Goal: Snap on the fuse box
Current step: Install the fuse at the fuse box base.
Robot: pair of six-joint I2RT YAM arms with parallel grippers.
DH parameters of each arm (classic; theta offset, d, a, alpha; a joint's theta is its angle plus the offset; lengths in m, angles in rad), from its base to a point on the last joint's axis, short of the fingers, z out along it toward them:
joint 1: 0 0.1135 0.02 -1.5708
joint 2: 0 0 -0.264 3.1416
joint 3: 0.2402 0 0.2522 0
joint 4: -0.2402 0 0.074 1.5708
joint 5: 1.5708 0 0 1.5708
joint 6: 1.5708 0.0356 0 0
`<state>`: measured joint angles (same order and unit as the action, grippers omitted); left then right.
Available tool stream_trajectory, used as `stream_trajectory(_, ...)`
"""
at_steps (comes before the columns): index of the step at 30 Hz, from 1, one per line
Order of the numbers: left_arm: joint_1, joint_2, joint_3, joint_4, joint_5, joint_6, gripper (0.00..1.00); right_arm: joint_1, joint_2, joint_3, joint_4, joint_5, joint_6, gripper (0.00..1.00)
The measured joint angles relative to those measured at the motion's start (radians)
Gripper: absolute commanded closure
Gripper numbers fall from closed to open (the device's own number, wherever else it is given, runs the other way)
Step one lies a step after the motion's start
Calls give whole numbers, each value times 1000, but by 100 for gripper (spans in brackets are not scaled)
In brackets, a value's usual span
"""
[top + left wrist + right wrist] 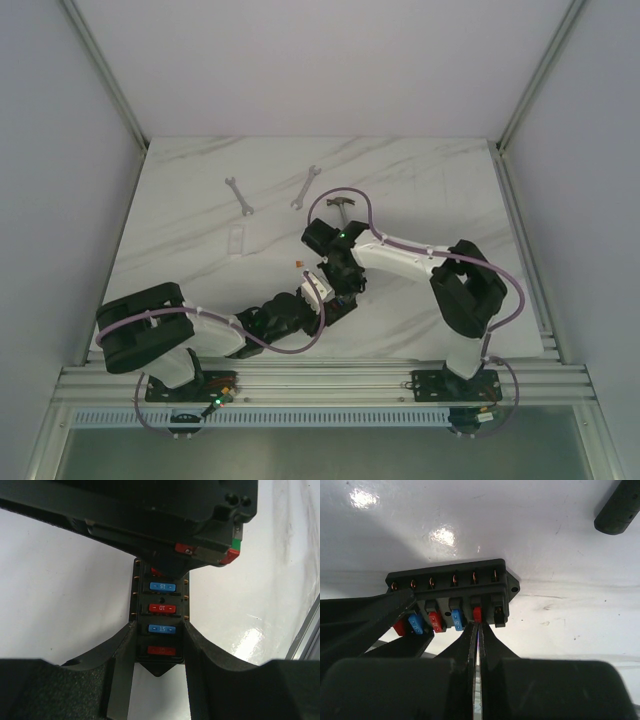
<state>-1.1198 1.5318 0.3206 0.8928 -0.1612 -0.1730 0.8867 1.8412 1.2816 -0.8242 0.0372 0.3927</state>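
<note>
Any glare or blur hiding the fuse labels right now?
Left wrist: labels on the small black plastic fuse box read sharp, lowest one shadowed, glare only on the white marble table; right wrist: two glare spots on the table behind the box, labels blurry; top external: even light, box partly visible.

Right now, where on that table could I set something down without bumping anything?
Bare marble: the far right corner beyond the hammer, and the left side between the clear plastic piece and the table edge. Crowded: the centre, where the left gripper and right gripper meet at the fuse box.
</note>
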Motion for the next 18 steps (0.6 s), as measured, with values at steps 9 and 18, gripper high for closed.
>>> stream_trajectory(9, 0, -3, 0, -1, -1, 0, 53, 18, -54, -29, 31, 26, -9, 99)
stream_trajectory(18, -1, -19, 2, -26, -18, 2, 50, 21, -205, -79, 122, 21, -1, 86)
